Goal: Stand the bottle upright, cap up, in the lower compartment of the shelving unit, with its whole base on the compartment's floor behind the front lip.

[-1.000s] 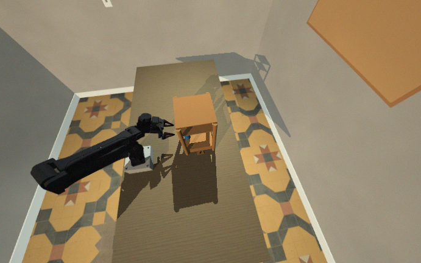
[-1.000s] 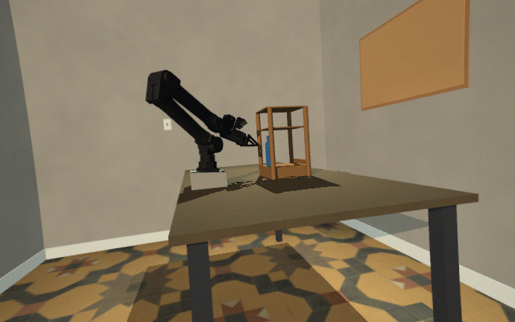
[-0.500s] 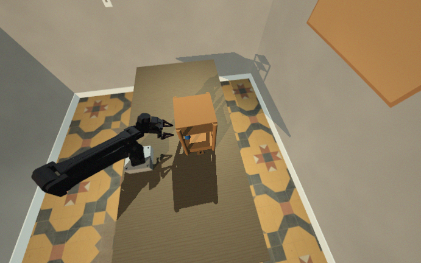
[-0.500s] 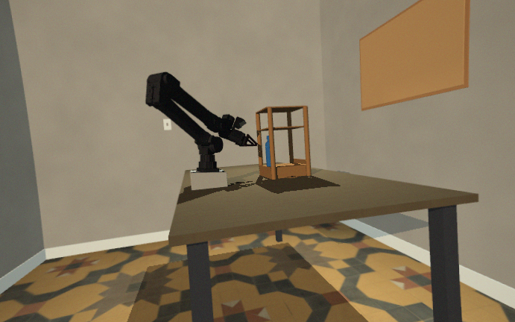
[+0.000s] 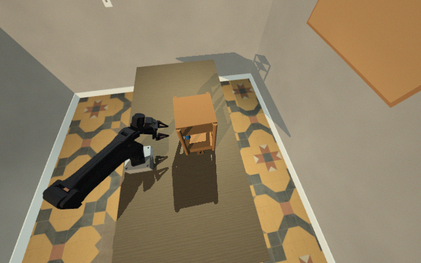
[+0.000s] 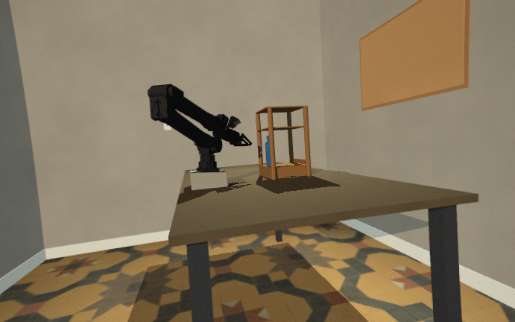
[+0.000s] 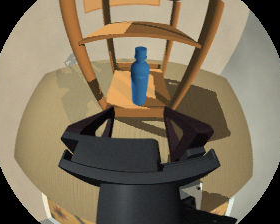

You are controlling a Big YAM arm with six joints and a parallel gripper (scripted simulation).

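The blue bottle (image 7: pixel 139 75) is standing upright, cap up, on the lower compartment floor of the shelving unit (image 6: pixel 282 141), so the placing is looking done, while the tool (image 6: pixel 246 140) is hanging spread and empty just outside.

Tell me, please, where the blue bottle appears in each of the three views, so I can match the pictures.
Top: bottle, only a blue speck under the shelving unit's top panel, by the front-left post.
Exterior: bottle upright in the lower compartment, behind the left post.
Wrist: bottle upper centre, upright, beyond the open tool.
Shared landmark: the shelving unit.
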